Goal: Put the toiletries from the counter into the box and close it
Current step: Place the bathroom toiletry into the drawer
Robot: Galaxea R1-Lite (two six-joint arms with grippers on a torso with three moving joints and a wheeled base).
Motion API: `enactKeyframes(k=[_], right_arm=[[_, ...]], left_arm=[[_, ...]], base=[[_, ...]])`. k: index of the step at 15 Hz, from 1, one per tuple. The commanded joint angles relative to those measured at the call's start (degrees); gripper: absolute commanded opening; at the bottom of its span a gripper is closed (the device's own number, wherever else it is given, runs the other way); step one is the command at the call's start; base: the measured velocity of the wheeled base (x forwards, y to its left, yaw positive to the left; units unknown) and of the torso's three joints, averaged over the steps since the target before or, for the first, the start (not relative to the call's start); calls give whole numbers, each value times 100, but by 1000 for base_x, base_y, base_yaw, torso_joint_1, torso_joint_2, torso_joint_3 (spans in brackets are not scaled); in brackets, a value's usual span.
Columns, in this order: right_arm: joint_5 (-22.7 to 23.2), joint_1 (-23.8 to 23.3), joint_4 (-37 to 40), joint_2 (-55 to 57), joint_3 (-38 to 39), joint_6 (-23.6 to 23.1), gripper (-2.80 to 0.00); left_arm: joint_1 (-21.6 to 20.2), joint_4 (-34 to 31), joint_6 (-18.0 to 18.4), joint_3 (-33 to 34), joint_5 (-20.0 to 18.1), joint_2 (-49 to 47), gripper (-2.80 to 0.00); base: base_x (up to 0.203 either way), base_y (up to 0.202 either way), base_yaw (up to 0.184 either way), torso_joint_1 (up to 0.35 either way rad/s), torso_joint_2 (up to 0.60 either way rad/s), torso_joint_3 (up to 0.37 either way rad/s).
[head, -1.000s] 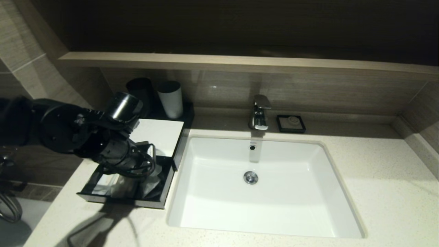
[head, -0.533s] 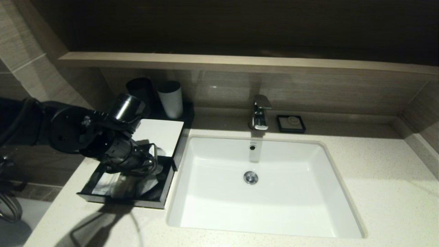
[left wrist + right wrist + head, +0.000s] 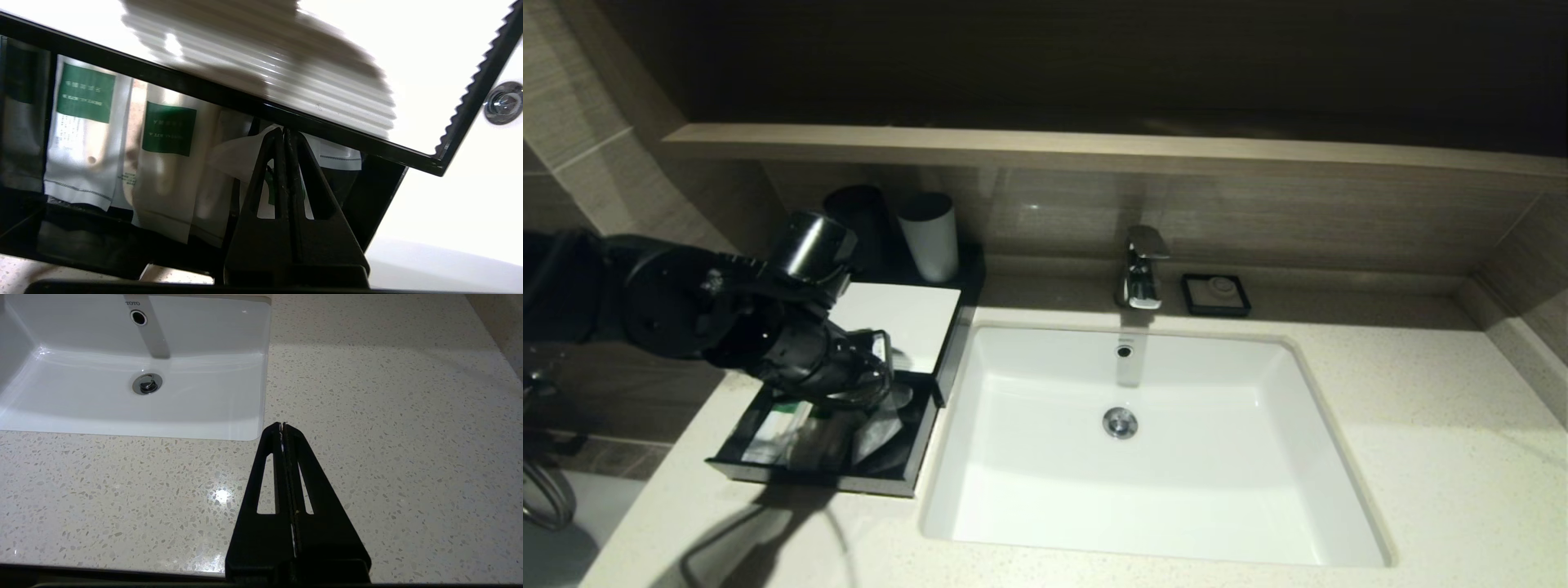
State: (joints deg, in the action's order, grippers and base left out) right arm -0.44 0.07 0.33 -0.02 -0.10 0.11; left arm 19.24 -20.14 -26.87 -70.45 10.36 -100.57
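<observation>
Toiletries (image 3: pixel 167 163) lie in the open drawer (image 3: pixel 894 482) beneath the closed left tool (image 3: pixel 284 132).

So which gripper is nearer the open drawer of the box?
Left. The left gripper, shut, hangs right over the drawer and its sachets; the right gripper, shut, sits above bare counter beyond the sink.

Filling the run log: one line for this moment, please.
left hand: shut, empty, over open drawer | sachets: in drawer | box: not closed | right hand: shut, parked over counter

"TOTO" on sink basin (image 3: pixel 135 355)
</observation>
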Motion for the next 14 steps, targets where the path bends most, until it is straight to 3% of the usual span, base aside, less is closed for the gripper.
enactKeyframes(k=[1,4,7,14], right_arm=[[0,1,2,2,1,-2,-280],[0,1,2,2,1,-2,-280],[0,1,2,2,1,-2,-280],[0,1,2,2,1,-2,-280]], left_arm=[[9,-40,-13,5,10,295,-280],[10,-129,114,28,10,698,-280],[10,-610,202,114,10,1143,-280],[19,-861,477,1590,-105,1912,-280]], base=[[0,0,0,0,0,0],[0,0,0,0,0,0],[0,0,0,0,0,0],[0,0,0,0,0,0]])
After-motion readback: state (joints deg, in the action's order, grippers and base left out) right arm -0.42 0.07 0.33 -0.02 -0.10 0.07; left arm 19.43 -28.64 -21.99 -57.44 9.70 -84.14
